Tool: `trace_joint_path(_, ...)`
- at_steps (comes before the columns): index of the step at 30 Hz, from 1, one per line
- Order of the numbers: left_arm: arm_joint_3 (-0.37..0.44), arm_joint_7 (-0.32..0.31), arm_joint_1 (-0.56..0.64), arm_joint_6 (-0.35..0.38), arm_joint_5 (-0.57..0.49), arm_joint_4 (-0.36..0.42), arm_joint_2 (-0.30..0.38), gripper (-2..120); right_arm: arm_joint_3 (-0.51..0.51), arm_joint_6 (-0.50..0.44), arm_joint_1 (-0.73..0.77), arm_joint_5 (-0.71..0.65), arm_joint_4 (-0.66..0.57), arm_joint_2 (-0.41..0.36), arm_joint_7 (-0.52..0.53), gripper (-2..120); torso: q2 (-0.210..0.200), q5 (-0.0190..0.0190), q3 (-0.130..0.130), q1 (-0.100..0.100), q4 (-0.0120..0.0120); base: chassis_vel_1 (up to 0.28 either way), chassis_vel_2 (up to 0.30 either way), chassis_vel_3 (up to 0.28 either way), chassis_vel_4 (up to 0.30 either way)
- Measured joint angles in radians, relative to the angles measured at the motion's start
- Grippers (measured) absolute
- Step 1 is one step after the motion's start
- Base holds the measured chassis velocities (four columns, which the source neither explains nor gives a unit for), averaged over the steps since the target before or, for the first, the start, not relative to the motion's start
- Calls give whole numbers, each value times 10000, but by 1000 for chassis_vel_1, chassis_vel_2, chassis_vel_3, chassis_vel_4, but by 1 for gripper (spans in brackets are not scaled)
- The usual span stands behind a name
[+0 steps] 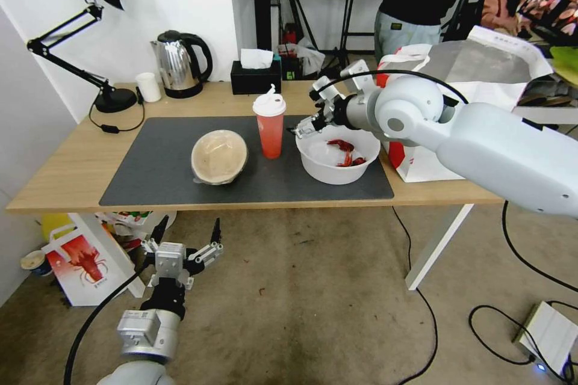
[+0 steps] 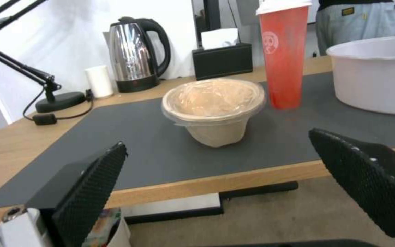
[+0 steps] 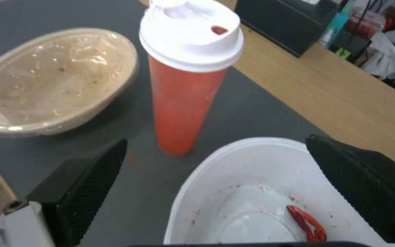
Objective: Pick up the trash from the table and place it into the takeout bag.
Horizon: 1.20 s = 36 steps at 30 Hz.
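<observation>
On the table (image 1: pixel 60 180), on its dark mat, stand three pieces of trash. A beige bowl (image 1: pixel 218 156) (image 2: pixel 213 109) (image 3: pixel 46 82) is at the left, a red cup with a white lid (image 1: pixel 270 126) (image 2: pixel 283 55) (image 3: pixel 183 85) in the middle, and a white bowl with red crayfish scraps (image 1: pixel 337 159) (image 2: pixel 380 75) (image 3: pixel 261 192) at the right. My right gripper (image 1: pixel 303 128) (image 3: pixel 216 178) hovers open above the white bowl's rim on the cup's side. My left gripper (image 1: pixel 186 233) (image 2: pixel 220 164) is open, low in front of the table edge, facing the beige bowl. The takeout bag (image 1: pixel 421 165) stands at the table's right end behind my right arm.
Along the table's back edge are a desk lamp (image 1: pixel 90 42), a small white cup (image 1: pixel 148 86), a steel kettle (image 1: pixel 179 63) and a black tissue box (image 1: pixel 255 75). A smaller white bag with a crayfish picture (image 1: pixel 84 261) sits on the floor under the left end. Cables (image 1: pixel 518 252) trail at right.
</observation>
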<state>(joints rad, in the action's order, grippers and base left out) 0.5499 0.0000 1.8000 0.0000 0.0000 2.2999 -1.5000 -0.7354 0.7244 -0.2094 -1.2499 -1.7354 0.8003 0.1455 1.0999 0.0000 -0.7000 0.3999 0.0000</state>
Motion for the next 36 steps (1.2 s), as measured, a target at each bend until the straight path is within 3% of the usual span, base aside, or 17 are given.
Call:
trace_joint_path(7,0,0,1,0,0,0,0,100,-161,-5,-31,44,70,-32,17,100,1,0,0,0,0,0,0,0,0)
trace_joint_path(18,1,0,0,0,0,0,0,100,-369,-10,186,-697,40,239,1134,100,2,0,0,0,0,0,0,0,0)
trace_joint_path(26,1,0,0,0,0,0,0,100,-296,-11,423,-2036,-20,606,2825,100,1,-2,0,0,0,0,0,0,0)
trace_joint_path(28,0,0,0,0,0,0,0,100,-232,-11,503,-2639,-64,768,3671,100,1,-1,0,0,1,0,0,0,0)
trace_joint_path(36,1,0,0,0,0,0,0,100,-177,-11,669,-3465,-61,878,4631,100,1,-1,0,0,0,0,0,0,0)
